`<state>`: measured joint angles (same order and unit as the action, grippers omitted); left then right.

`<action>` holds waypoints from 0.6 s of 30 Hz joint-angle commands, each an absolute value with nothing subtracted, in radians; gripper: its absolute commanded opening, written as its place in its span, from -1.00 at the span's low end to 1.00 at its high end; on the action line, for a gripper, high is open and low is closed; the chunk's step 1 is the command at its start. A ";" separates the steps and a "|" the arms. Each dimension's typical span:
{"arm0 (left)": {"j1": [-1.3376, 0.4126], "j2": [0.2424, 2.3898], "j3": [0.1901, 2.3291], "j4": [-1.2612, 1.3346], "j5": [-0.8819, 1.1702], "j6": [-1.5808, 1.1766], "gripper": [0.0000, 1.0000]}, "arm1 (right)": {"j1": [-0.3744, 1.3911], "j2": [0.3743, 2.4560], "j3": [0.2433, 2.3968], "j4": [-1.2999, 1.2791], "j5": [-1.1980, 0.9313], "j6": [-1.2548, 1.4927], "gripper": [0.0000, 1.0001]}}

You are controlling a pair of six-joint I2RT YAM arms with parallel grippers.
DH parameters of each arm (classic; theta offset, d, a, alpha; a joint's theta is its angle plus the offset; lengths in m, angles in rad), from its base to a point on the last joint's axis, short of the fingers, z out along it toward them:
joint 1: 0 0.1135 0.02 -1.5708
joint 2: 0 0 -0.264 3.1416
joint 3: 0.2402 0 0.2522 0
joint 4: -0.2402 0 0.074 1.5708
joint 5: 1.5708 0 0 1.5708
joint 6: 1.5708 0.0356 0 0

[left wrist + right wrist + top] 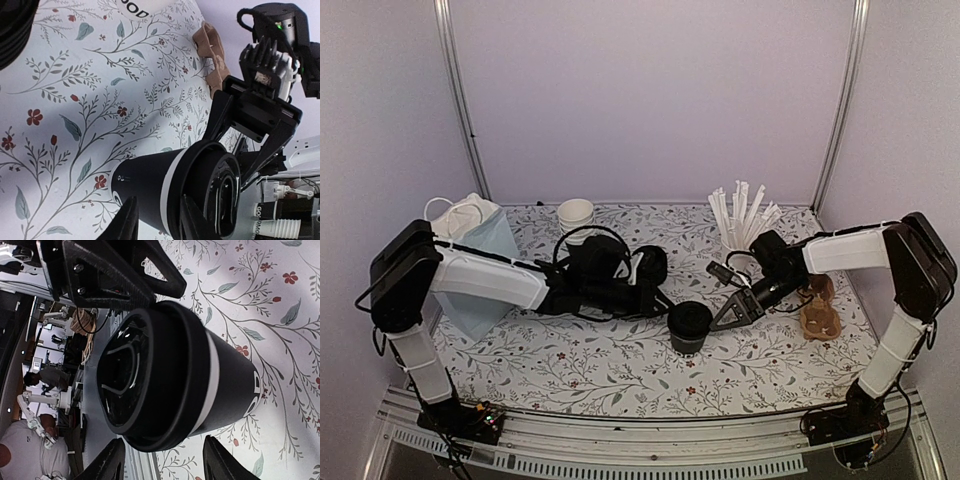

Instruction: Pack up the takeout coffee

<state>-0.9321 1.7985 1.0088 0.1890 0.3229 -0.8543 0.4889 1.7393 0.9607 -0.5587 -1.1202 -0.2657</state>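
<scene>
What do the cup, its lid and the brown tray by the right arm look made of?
The cup is likely paper: matte black wall with a whitish band under the rim. The lid is probably plastic: black, slightly glossy, with moulded ridges that catch the light. The tray seems to be moulded paper pulp: dull brown with lumpy rounded edges, though it is too small to be sure.
</scene>
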 commanded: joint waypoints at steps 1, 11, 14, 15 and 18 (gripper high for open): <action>-0.954 1.733 1.002 0.105 0.252 -0.771 -0.33 | 0.502 1.693 0.946 -0.575 -1.101 -0.336 0.14; -0.961 1.661 1.039 0.080 0.244 -0.754 -0.07 | 0.501 1.673 0.977 -0.620 -1.045 -0.358 0.20; -0.967 1.665 1.026 0.074 0.240 -0.787 -0.01 | 0.500 1.667 1.005 -0.652 -0.997 -0.381 0.19; -0.973 1.668 1.023 0.074 0.237 -0.792 0.02 | 0.499 1.663 1.012 -0.654 -0.981 -0.390 0.19; -0.994 1.675 1.029 0.067 0.224 -0.796 0.07 | 0.499 1.635 1.028 -0.636 -0.933 -0.397 0.25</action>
<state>-0.9581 1.6760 1.0203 0.0895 0.2466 -0.7830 0.4965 1.6901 0.9863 -0.6308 -1.0088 -0.3626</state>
